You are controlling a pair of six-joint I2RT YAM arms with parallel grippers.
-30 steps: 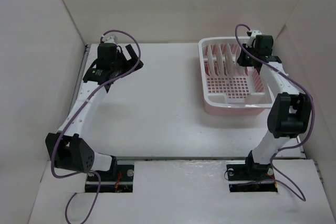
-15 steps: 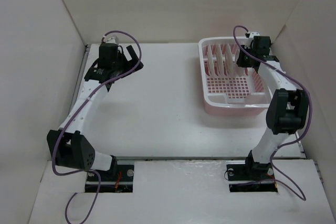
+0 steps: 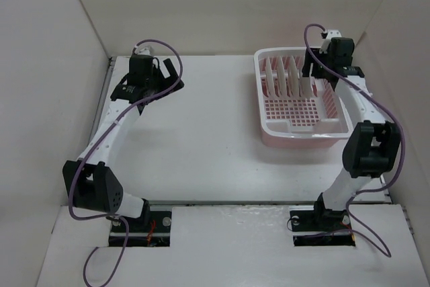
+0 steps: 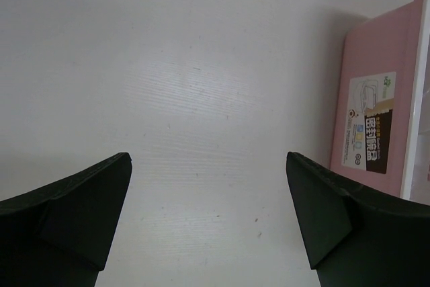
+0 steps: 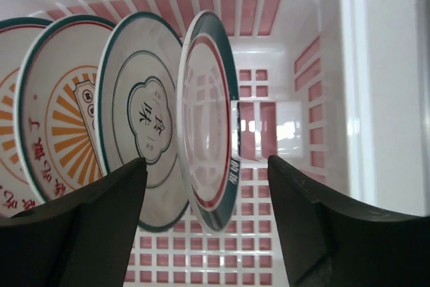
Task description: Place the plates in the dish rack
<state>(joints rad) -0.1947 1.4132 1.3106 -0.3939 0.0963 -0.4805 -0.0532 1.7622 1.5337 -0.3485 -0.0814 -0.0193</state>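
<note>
Four plates [image 5: 144,132] stood upright, held by dish rack [image 5: 351,99] slots; right gripper [image 5: 205,166] fingers spread astride the end plate [image 5: 201,85], left gripper [image 4: 207,159] spread, idle.

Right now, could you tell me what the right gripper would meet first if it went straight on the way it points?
Likely the rim of the rightmost plate, standing upright in the dish rack between the fingers of the open right gripper; depth is unclear.

The left end effector [image 4: 207,158] hangs spread wide over the white table [image 4: 188,78], the labelled pink dish rack [image 4: 368,58] at right.
</note>
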